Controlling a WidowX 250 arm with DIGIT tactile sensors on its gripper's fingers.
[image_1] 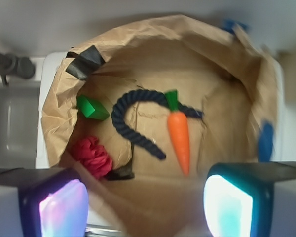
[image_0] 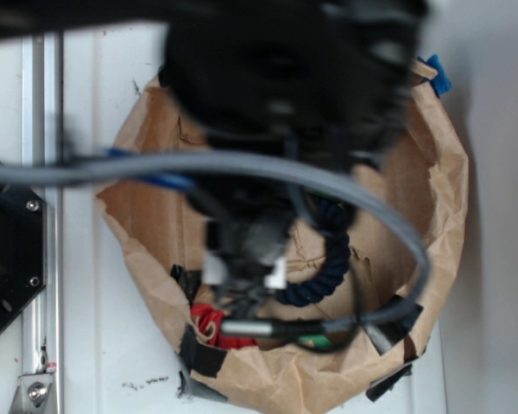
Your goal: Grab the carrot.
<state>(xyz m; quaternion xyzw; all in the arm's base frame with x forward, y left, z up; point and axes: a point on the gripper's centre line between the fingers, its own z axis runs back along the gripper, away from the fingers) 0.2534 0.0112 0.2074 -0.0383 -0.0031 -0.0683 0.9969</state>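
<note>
Carrot [image_1: 179,136] lying flat on the floor of a brown paper bag [image_1: 153,34], green stem end up in the wrist view and tip toward the camera, unheld. Touching or just overlapping the navy rope [image_1: 129,123] at the stem end, where the rope curves behind it; otherwise bare paper on both sides of the orange body. Hidden in the exterior view behind the arm. Bag walls rolled down and taped with black tape [image_1: 84,61], likely to keep the mouth open for a reach from above. Green block [image_1: 91,107] and red wad [image_1: 92,156] off at the left wall, well apart from the carrot.

Gripper [image_1: 147,205] poised above the bag, pads [image_1: 228,206] spread wide at the bottom corners of the wrist view, nothing between them, touching nothing. Tip of the carrot sitting between the two pads but nearer the right-hand one in frame; probably needs a slight shift toward it, then a descent to close across the orange body clear of the rope.
</note>
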